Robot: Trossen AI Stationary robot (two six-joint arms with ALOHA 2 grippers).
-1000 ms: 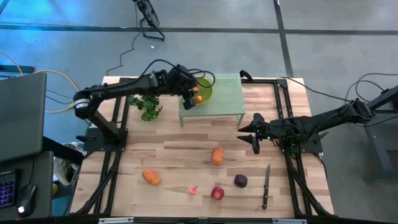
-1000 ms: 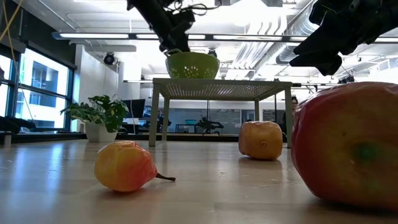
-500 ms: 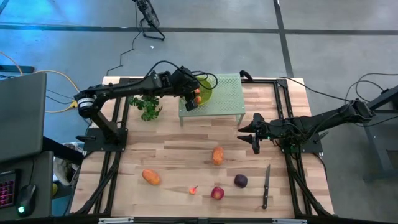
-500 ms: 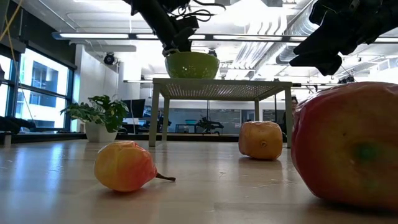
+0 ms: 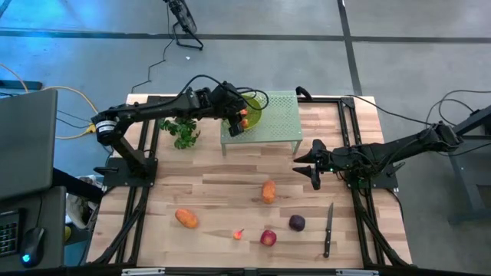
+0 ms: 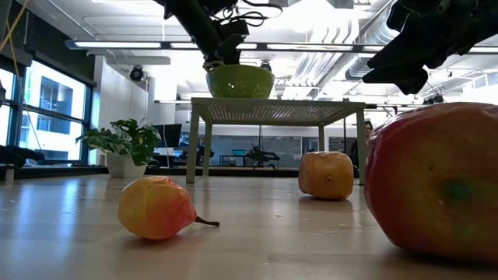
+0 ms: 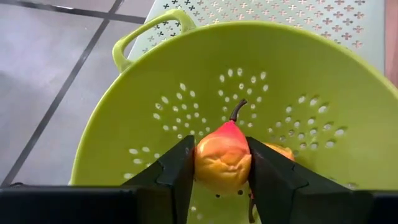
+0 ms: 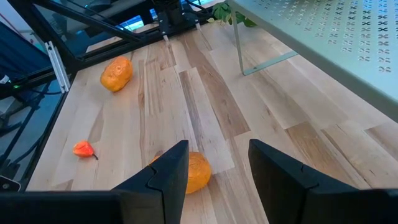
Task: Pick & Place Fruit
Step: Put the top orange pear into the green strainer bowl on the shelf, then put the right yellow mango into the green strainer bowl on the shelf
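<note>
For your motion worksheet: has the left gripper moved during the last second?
Yes. The left gripper shifted slightly rightward, further over the green colander on the stand.

Left arm stretched out from its base toward table's far side, wrist bent down. Left gripper (image 7: 221, 163) pointing down, both fingers (image 7: 177, 168) clamped on opposite sides of small pear-shaped fruit (image 7: 223, 154), stem pointing away from wrist. Right arm reaching in low from its side. Right gripper (image 8: 217, 165) hovering, fingers (image 8: 169, 167) parted, nothing between them.
</note>
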